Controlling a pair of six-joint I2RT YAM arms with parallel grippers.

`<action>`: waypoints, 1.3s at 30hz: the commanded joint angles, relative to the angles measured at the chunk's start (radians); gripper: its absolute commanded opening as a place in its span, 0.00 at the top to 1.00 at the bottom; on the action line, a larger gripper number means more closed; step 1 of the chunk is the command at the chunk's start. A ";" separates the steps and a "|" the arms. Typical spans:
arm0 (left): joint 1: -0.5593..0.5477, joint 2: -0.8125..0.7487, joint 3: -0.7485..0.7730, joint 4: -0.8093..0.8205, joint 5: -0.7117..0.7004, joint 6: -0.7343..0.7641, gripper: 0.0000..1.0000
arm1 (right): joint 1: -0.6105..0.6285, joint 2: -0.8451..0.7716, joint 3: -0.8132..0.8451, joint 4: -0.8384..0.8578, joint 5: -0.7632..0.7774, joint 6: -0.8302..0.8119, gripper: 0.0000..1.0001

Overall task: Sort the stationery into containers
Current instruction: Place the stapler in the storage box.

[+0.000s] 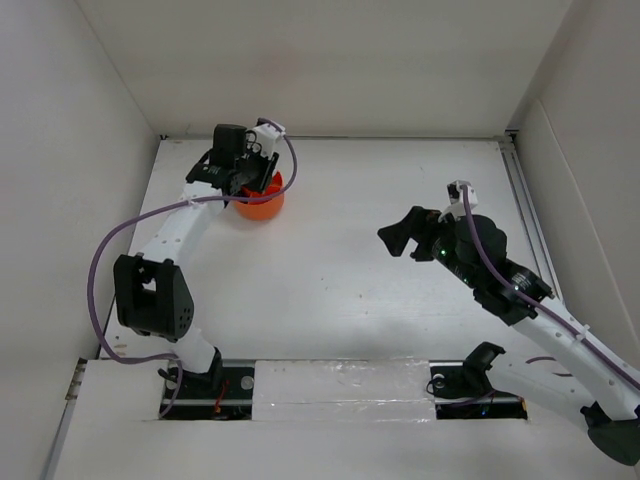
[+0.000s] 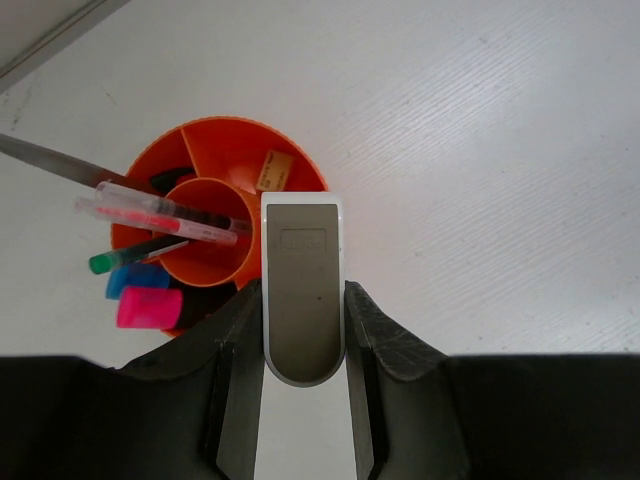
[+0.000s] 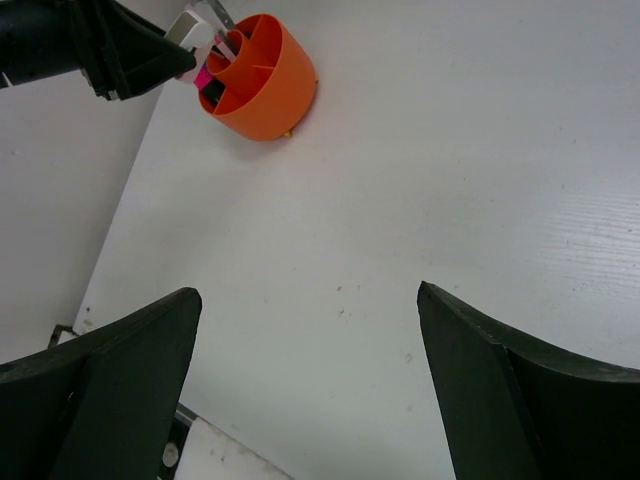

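Note:
The orange tub [image 1: 263,206] stands at the far left of the table. In the left wrist view the tub [image 2: 215,130] holds a thin pink pen [image 2: 160,215], markers with a pink cap [image 2: 148,308] and a blue cap [image 2: 135,280], a green-tipped pen [image 2: 105,263], a scissors blade [image 2: 50,158] and a tan eraser [image 2: 273,170]. My left gripper [image 2: 303,300] is shut on a flat grey, white-edged eraser [image 2: 302,290] and holds it over the tub's near rim. My right gripper [image 3: 307,295] is open and empty above the table's right middle, far from the tub [image 3: 270,90].
White walls enclose the table on the left, back and right. The tub sits close to the left wall and back corner. A purple cable [image 1: 100,260] loops off the left arm. The left arm's head [image 3: 90,45] shows beside the tub in the right wrist view.

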 commanded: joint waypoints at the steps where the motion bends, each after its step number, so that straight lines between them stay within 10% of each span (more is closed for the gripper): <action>1: 0.044 -0.003 0.013 0.029 0.058 0.050 1.00 | -0.008 -0.008 0.001 0.019 -0.032 -0.038 0.05; 39: 0.044 0.120 -0.023 0.076 0.032 0.114 1.00 | -0.017 -0.057 -0.017 0.019 -0.081 -0.058 0.05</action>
